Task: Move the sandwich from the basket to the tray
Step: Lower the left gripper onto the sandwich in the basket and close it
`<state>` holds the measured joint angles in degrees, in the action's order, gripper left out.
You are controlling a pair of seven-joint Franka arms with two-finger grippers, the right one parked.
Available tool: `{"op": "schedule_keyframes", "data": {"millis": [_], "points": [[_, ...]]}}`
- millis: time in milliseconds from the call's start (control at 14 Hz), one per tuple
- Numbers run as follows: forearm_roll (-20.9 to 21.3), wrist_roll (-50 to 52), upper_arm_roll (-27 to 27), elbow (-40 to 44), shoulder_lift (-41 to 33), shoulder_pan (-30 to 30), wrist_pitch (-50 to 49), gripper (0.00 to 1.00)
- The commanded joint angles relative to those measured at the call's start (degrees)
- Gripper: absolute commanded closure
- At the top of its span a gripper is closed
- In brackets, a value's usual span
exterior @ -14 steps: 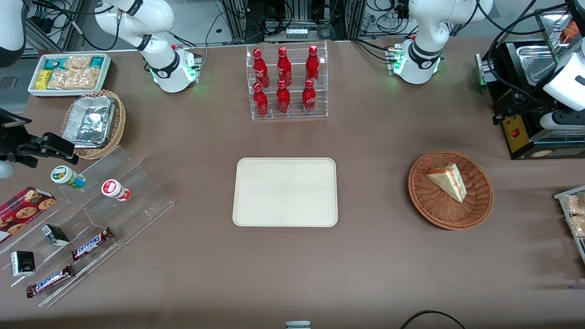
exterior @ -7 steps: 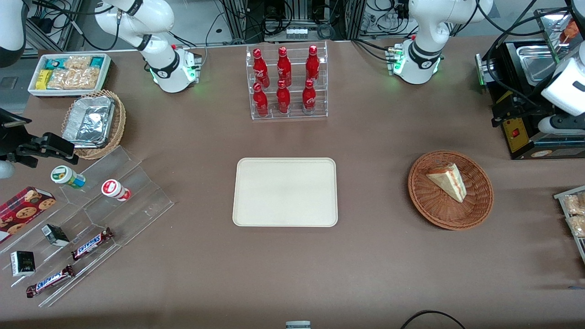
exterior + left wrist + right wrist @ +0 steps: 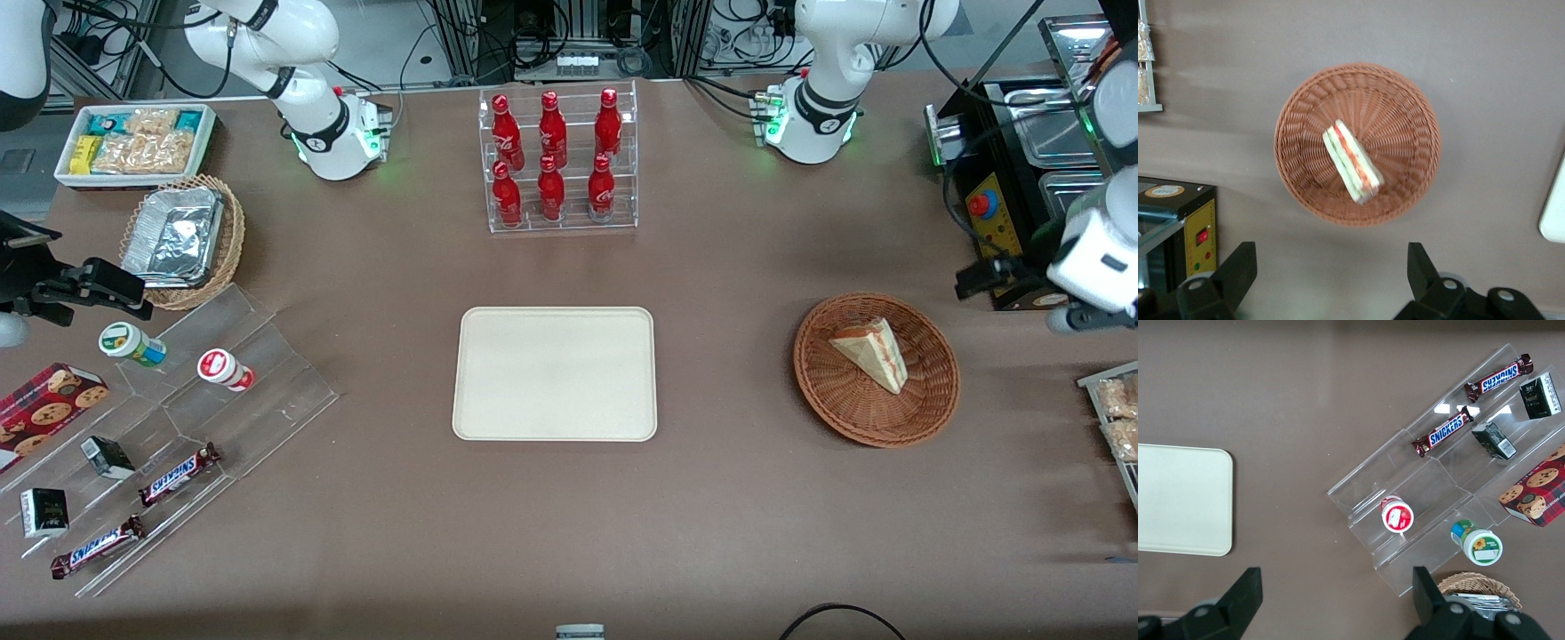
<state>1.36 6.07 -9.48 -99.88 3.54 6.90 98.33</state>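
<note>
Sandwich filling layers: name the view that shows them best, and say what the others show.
The left wrist view: the open gripper hangs high over the basket, and the sandwich shows its red-green edge. The front view shows mostly bread; the right wrist view shows none.

Occlusions and crops
Left claw: finger bases cut by frame edge. Tray only a corner visible. Sandwich filling blurred.
</note>
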Motion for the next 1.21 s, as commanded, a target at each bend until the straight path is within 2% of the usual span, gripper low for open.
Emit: {"op": "schedule_keyframes", "data": {"millis": [0, 214, 571, 857, 1143], "points": [[-0.2, 2.7, 0.3, -6.2, 0.8, -0.2, 6.9, 0.00], [-0.2, 11.5, 0.3, -11.5, 3.3, 0.0, 13.7, 0.00], [-0.4, 29.0, 0.5, -13.7, 8.5, 0.8, 18.5, 0.00], [-0.4, 35.3, 0.6, -22.9, 8.6, 1.9, 30.8, 0.00], [-0.4, 35.9, 0.6, -25.7, 9.2, 1.2, 33.1, 0.00]]}}
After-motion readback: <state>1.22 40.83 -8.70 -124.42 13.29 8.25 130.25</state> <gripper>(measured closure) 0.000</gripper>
